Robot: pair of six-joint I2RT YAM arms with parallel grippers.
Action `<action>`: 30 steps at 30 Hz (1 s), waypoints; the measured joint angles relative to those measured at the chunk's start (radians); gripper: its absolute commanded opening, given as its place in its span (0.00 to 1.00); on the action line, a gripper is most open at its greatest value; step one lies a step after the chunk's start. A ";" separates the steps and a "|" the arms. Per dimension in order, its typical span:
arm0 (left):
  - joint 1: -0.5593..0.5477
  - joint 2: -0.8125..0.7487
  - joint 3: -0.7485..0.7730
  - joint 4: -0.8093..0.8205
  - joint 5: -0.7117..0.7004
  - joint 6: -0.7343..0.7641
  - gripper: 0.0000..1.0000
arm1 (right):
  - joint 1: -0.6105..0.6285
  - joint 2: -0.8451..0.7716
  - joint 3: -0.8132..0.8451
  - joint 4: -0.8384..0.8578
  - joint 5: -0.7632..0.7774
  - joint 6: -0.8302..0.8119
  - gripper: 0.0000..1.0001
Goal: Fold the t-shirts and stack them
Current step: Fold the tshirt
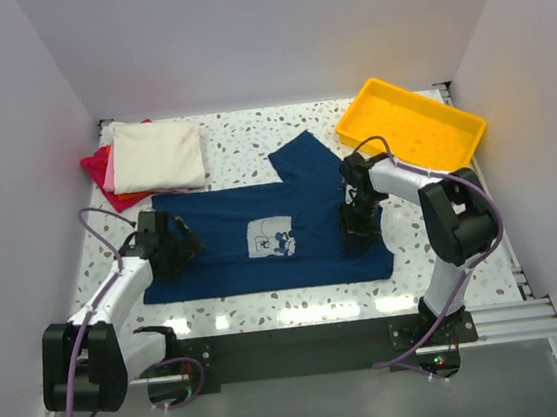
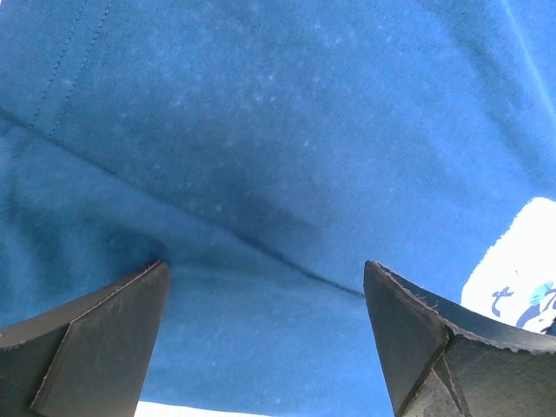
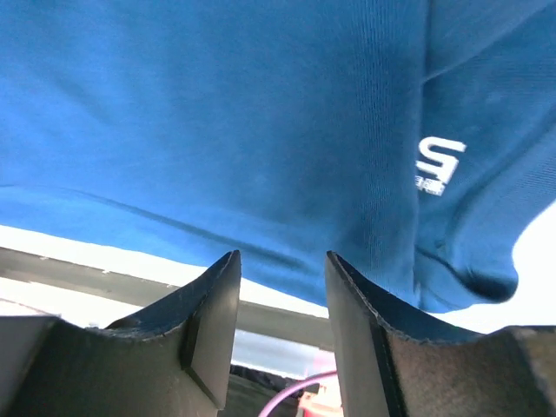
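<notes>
White walls box in a speckled tabletop (image 1: 251,146) that I watch from above. At its centre lies the navy blue t-shirt (image 1: 222,245), spread flat, its pale cartoon print (image 1: 271,238) facing up and one sleeve pointing toward the far side. At the far left sits a folded stack: the cream t-shirt (image 1: 157,154) on the pink t-shirt (image 1: 110,165), on the red t-shirt (image 1: 96,169). A yellow plastic tray (image 1: 412,125) rests at the far right. My left gripper (image 1: 172,249) sits low over the navy shirt's left edge, jaws spread wide, nothing between them. My right gripper (image 1: 359,224) is over the shirt's right side, jaws narrowly parted, holding nothing.
</notes>
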 measured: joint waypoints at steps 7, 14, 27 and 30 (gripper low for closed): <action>0.000 0.102 0.190 -0.045 -0.015 0.015 0.99 | -0.002 0.010 0.320 -0.066 0.026 -0.008 0.49; 0.000 0.242 0.259 0.110 0.014 0.035 0.99 | -0.002 0.080 0.378 0.093 -0.012 -0.017 0.48; 0.000 0.321 0.146 0.329 0.087 0.088 0.99 | -0.003 0.138 0.180 0.309 -0.034 -0.003 0.48; 0.000 0.299 0.114 0.366 0.088 0.090 0.99 | -0.003 0.123 0.155 0.326 -0.028 0.006 0.48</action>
